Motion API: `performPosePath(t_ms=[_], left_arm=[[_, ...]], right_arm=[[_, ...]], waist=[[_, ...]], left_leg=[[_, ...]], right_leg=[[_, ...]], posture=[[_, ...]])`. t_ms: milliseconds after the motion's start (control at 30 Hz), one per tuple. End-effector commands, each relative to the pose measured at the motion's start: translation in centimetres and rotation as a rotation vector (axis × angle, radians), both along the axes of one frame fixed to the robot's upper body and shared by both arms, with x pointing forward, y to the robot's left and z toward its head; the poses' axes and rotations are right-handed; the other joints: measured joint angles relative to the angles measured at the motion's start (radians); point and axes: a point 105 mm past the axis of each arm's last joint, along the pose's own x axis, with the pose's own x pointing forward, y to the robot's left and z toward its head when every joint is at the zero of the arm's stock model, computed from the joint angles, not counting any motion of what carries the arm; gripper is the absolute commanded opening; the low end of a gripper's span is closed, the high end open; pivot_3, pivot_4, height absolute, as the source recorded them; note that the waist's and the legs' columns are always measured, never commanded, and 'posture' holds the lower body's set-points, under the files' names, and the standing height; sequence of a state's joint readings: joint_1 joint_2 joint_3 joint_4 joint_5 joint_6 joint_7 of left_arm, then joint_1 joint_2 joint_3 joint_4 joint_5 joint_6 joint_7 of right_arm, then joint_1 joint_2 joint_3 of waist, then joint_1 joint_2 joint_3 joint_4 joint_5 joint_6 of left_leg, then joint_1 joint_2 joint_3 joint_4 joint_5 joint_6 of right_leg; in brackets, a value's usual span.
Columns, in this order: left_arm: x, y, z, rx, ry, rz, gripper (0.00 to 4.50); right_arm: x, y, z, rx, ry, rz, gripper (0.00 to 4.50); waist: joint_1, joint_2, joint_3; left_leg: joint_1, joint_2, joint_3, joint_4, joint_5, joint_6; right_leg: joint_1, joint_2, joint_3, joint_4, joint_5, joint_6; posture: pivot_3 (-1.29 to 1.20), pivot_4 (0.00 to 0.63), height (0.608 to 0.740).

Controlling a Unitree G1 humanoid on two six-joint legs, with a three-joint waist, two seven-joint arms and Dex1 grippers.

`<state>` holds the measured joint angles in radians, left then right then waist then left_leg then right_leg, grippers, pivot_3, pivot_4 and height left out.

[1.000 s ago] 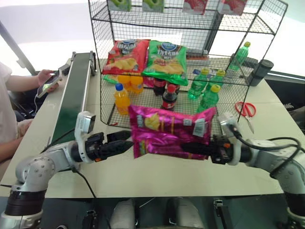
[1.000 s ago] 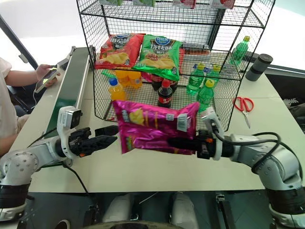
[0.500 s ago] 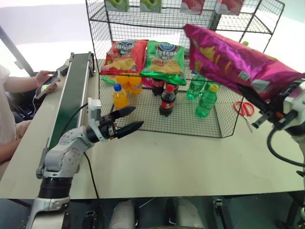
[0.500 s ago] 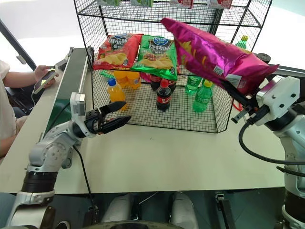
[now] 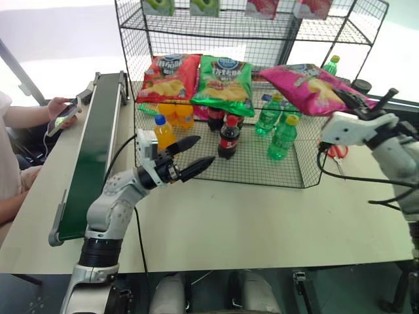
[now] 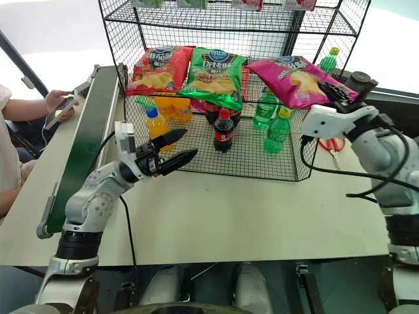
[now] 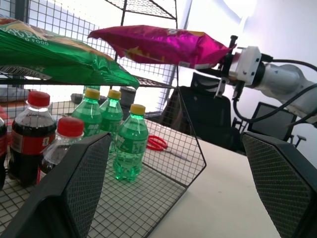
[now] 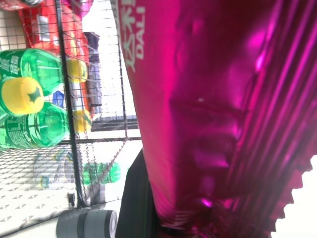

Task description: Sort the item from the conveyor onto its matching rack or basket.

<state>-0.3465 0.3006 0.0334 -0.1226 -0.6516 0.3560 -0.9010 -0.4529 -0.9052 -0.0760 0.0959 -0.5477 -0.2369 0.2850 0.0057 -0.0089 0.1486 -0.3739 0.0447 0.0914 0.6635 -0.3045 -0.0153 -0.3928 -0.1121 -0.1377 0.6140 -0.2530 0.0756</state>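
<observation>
Pink crisp bag [image 6: 298,74], pinched at its near edge by the right gripper [image 6: 340,93], lies level for shelving on the rack [image 6: 196,23]; left gripper [image 6: 171,152] idles open.

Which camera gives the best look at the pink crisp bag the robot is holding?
The right eye view: the pink crisp bag lies face up over the rack's middle tier beside the green bag, its end pinched in the right gripper. The left wrist view shows it side-on; the right wrist view shows foil close up.
</observation>
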Motion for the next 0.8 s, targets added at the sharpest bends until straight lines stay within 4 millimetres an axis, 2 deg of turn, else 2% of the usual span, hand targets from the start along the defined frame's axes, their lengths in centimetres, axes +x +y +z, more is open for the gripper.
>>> performPosePath(t_ms=[33,167,267,467,700,800], left_arm=[[-0.1,-0.1,1.2,0.001,-0.084,0.055,4.46],[0.1,-0.3,1.8,-0.018,-0.121,0.090,4.46],[-0.1,-0.6,2.4,-0.036,-0.156,0.111,4.46],[-0.4,-1.1,2.7,-0.058,-0.160,0.110,4.46],[-0.5,-1.5,2.3,-0.057,-0.146,0.095,4.46],[-0.4,-1.7,2.1,-0.043,-0.150,0.100,4.50]], right_arm=[[1.4,0.0,1.6,0.032,-0.066,-0.047,0.00],[2.9,-0.2,2.3,0.063,-0.089,-0.095,0.00],[3.7,0.0,2.1,0.066,-0.073,-0.105,0.00],[4.3,0.3,0.9,0.101,-0.027,-0.115,0.00],[4.8,0.2,0.9,0.095,-0.028,-0.165,0.00],[4.8,0.5,0.9,0.143,-0.012,-0.154,1.42]], waist=[[-0.001,0.000,0.000],[0.000,0.000,0.000],[0.004,0.000,0.000],[0.002,0.000,0.000],[0.000,0.000,0.000],[0.000,0.000,0.000]], left_leg=[[0.000,0.000,0.000,0.000,0.000,0.000],[0.000,0.000,0.000,0.000,0.000,0.000],[-0.001,0.000,0.000,0.000,0.000,0.000],[0.000,0.000,0.000,0.000,0.000,0.000],[0.000,0.000,0.000,0.000,0.000,0.000],[0.000,0.000,0.000,0.000,0.000,0.000]], right_leg=[[0.000,0.000,0.000,0.000,0.000,0.000],[0.000,0.000,0.000,0.000,0.000,0.000],[0.000,0.000,0.000,-0.001,0.000,0.000],[0.000,0.000,-0.001,0.000,0.000,0.000],[0.000,0.000,-0.001,0.000,0.000,0.000],[0.000,0.000,-0.001,0.000,0.000,0.000]], posture=[[0.00,0.150,0.740],[0.00,0.150,0.740],[0.00,0.150,0.740],[0.00,0.150,0.740],[0.00,0.150,0.740],[0.00,0.150,0.740]])
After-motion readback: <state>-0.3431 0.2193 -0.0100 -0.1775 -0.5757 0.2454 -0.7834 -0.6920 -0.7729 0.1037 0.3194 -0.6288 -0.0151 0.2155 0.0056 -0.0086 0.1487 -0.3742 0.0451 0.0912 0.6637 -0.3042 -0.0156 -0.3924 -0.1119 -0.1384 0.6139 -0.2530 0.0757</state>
